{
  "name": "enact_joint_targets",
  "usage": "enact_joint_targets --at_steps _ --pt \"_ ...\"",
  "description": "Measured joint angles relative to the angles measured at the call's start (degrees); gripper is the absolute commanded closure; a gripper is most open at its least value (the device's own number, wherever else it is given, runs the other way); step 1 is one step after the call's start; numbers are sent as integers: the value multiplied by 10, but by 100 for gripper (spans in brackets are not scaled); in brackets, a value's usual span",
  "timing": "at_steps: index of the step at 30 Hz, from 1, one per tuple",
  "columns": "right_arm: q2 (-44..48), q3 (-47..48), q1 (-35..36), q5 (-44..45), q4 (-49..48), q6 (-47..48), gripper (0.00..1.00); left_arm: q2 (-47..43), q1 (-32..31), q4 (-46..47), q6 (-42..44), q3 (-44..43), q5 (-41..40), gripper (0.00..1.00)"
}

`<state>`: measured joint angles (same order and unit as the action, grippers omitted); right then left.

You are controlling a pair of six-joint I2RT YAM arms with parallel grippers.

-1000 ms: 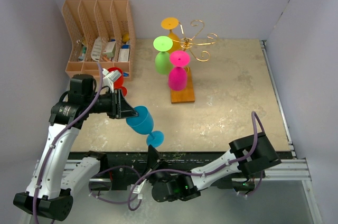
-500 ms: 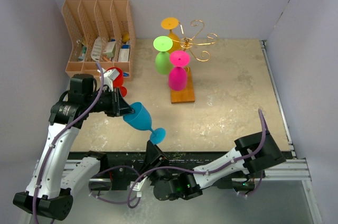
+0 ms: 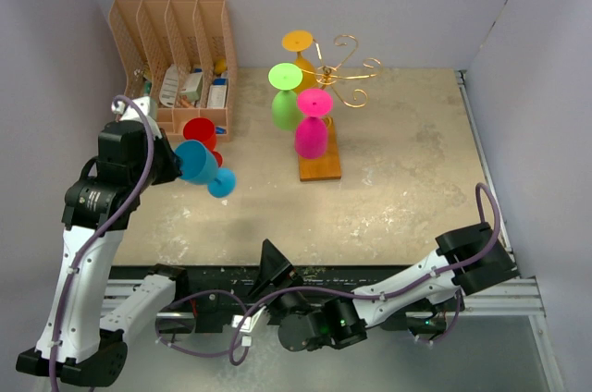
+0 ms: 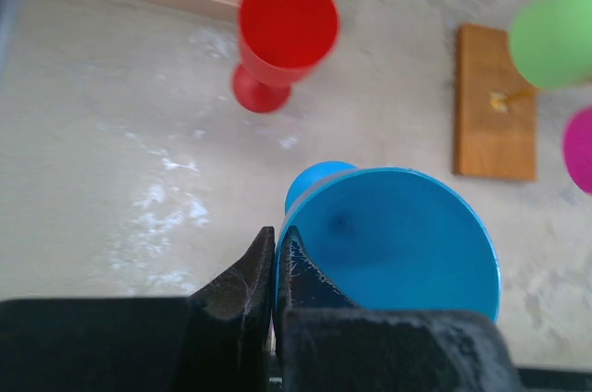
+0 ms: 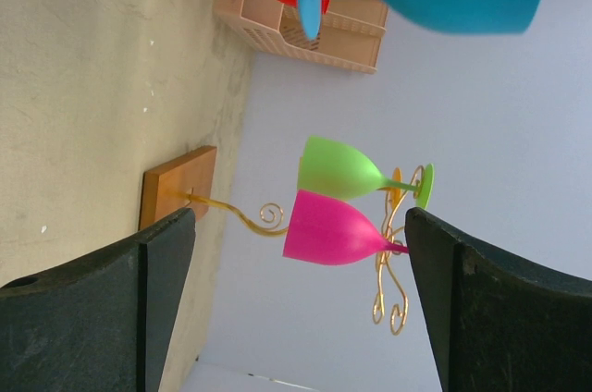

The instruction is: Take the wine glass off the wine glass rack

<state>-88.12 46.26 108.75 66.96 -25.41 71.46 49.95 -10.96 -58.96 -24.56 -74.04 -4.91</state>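
Note:
The wine glass rack [image 3: 344,72] is a gold wire stand on a wooden base [image 3: 320,165] at the back middle. Green [image 3: 284,107], pink [image 3: 311,136] and orange [image 3: 298,42] wine glasses hang upside down from it. A blue wine glass [image 3: 198,162] hangs above the table at the left, foot down, close to a red glass [image 3: 201,131]. My left gripper [image 4: 275,246] is shut on the blue glass's rim [image 4: 398,235], one finger inside the bowl. My right gripper [image 5: 298,218] is open and holds nothing, well above the table's near edge [image 3: 272,265]. It faces the rack [image 5: 393,258].
A peach slotted file organizer [image 3: 176,59] with small items stands at the back left, just behind the red glass. Grey walls close in the left, back and right sides. The right arm's links [image 3: 416,276] lie along the near edge.
My right gripper has opened and stayed almost where it was. The left arm has carried the blue glass left and back, next to the red glass.

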Motion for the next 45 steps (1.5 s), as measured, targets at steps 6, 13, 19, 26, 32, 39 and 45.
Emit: enact_joint_targets --at_steps 6,13,19,26,32,39,45 --pt "31 0 0 0 18 -10 2 62 3 -2 -2 -54 -131 100" --pt "57 0 0 0 24 -16 1 148 108 31 2 -48 -98 100" --pt "59 -2 0 0 24 -16 1 158 187 38 2 -50 -67 100" --pt "63 -2 0 0 22 -15 1 177 228 70 1 -7 -49 100" --pt "73 -2 0 0 20 -16 0 222 269 80 -13 19 -50 100" --pt "73 -2 -1 0 20 -18 0 231 273 123 -43 25 -89 100" --pt "73 -2 -5 6 20 -19 0 278 274 157 -50 25 -102 100"
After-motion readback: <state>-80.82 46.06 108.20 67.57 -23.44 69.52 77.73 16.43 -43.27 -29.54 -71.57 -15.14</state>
